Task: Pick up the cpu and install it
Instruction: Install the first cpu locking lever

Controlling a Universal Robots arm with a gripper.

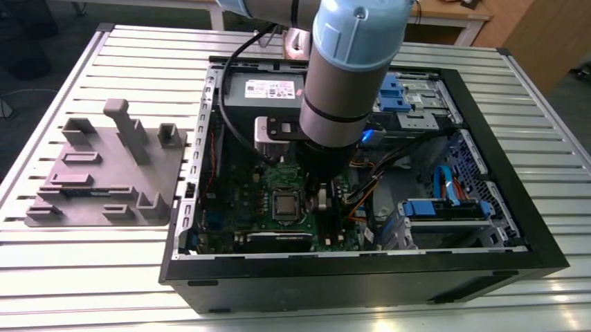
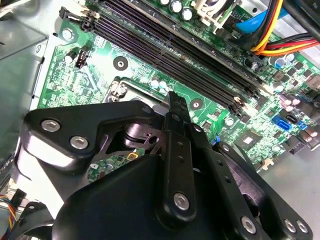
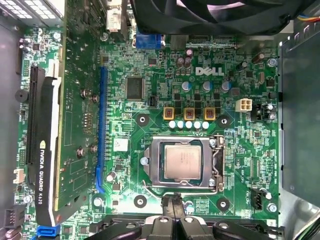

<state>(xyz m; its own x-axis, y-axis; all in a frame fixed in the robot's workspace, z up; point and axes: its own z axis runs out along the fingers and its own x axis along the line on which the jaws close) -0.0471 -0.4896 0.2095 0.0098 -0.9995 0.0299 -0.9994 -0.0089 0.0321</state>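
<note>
The cpu [image 3: 182, 162], a flat square chip with a silver-grey metal top, lies in its socket [image 3: 218, 161] on the green motherboard [image 3: 240, 135]; the metal frame surrounds it. In the exterior view the cpu [image 1: 286, 204] sits in the front left part of the open computer case. My gripper [image 3: 173, 204] hangs just beside the socket's edge, a little above the board, with its black fingers closed together and nothing between them. In the second wrist view the gripper [image 2: 173, 102] hides most of the socket.
A graphics card [image 3: 42, 150] stands along one side of the socket, with memory slots [image 2: 165, 52] on an adjacent one. Orange and yellow cables [image 2: 272, 35], a fan [image 3: 210, 12], the grey power-supply box [image 1: 263, 90] and the case walls [image 1: 369, 266] crowd around. A grey moulded tray [image 1: 102, 173] lies on the slatted table.
</note>
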